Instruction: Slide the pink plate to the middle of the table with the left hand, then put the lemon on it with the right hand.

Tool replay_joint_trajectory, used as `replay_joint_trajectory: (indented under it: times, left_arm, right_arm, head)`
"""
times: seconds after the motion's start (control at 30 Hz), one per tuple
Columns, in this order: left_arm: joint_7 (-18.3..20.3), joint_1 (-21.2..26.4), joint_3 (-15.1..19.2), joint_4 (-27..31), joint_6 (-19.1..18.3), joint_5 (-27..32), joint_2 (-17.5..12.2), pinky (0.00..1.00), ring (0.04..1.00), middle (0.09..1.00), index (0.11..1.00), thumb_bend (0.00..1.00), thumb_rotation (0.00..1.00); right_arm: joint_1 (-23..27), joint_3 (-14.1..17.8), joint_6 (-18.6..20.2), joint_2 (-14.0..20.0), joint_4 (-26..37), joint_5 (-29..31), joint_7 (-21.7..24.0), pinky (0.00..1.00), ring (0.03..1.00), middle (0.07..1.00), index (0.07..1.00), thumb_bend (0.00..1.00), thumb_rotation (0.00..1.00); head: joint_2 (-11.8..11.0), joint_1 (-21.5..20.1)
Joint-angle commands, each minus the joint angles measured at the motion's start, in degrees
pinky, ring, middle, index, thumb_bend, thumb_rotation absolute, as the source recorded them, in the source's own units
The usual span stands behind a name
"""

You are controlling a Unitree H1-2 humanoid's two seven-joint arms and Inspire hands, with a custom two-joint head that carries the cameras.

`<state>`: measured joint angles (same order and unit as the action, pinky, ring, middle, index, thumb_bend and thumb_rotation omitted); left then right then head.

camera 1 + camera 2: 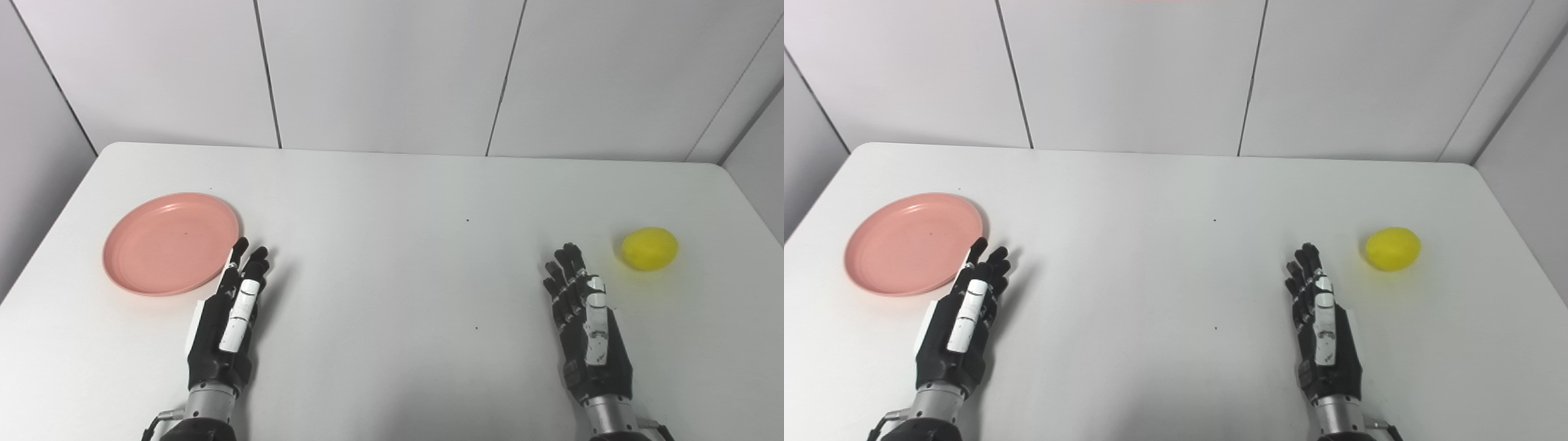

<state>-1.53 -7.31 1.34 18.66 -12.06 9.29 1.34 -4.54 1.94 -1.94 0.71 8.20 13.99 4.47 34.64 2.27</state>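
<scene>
Left robot hand and right robot hand, both empty, fingers extended toward the far side, held edge-up.

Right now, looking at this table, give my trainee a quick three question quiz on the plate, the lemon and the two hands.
1. True or false: the lemon already lies on the pink plate.
2. Which hand is nearer the plate: A, left hand, or B, right hand?
3. Fill in: both hands are ____ and hold nothing.

Key: 1 false, it lies on the table far right of the plate. 2 A. 3 open.
</scene>
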Motion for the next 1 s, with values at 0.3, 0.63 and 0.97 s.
replay_joint_trajectory:
  times: [0.3, 0.63, 0.97]
  left_arm:
    - [-0.9, -2.8, -2.9, -3.8, 6.2, -3.0, 2.7, 1.0, 0.958, 0.932, 0.964, 0.66, 0.73]
    - [-1.6, -2.5, -4.6, -8.3, 10.7, -4.5, 2.9, 1.0, 0.963, 0.935, 0.965, 0.59, 0.74]
    - [-2.8, -2.4, -5.5, -11.0, 13.3, -6.2, 3.8, 0.99, 0.938, 0.911, 0.942, 0.52, 0.67]
  right_arm:
    - [0.1, 2.1, -4.0, 2.9, -6.8, 4.1, 5.0, 1.0, 0.99, 0.991, 0.991, 0.75, 1.0]
    - [0.5, 2.7, -5.6, 3.7, -10.0, 4.4, 6.5, 1.0, 1.0, 1.0, 1.0, 0.71, 1.0]
    - [1.0, 3.6, -6.8, 4.3, -12.9, 6.3, 8.2, 1.0, 1.0, 1.0, 1.0, 0.68, 1.0]
  head:
    - [-4.5, 6.6]
    - [-9.2, 10.0]
    - [-12.2, 13.6]
